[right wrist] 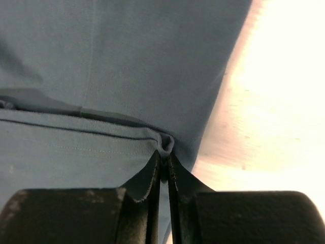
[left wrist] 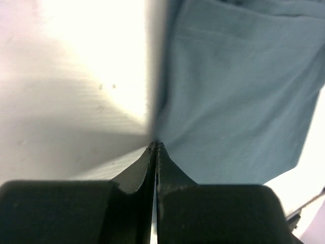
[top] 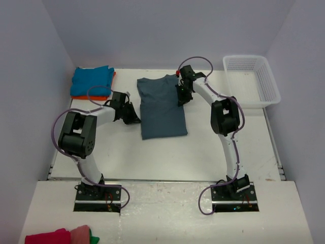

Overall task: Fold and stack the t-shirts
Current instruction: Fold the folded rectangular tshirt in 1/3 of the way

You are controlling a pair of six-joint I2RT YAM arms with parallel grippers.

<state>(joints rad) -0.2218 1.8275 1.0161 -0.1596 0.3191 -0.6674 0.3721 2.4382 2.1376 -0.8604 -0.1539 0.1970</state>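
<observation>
dusty blue t-shirt [top: 160, 114] flat on worktop [top: 167, 157], long rectangle shape, right pincer [right wrist: 165, 150] clamped on its fold, left pincer [left wrist: 155, 145] closed at its edge

The white table [top: 162, 157] bears a slate-blue t-shirt [top: 161, 109], an orange t-shirt [top: 91, 97] and a mesh basket [top: 268, 81].

Left arm [top: 90, 163], right arm [top: 231, 152]: white links, black joints. Purple cables [top: 54, 133]. Black base plates [top: 96, 202]. Left gripper [left wrist: 156, 145], right gripper [right wrist: 163, 152]: black tapered fingers [left wrist: 134, 178].

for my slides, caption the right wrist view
Right claw pinching a fold of the slate-blue t-shirt next to the white table.
</observation>
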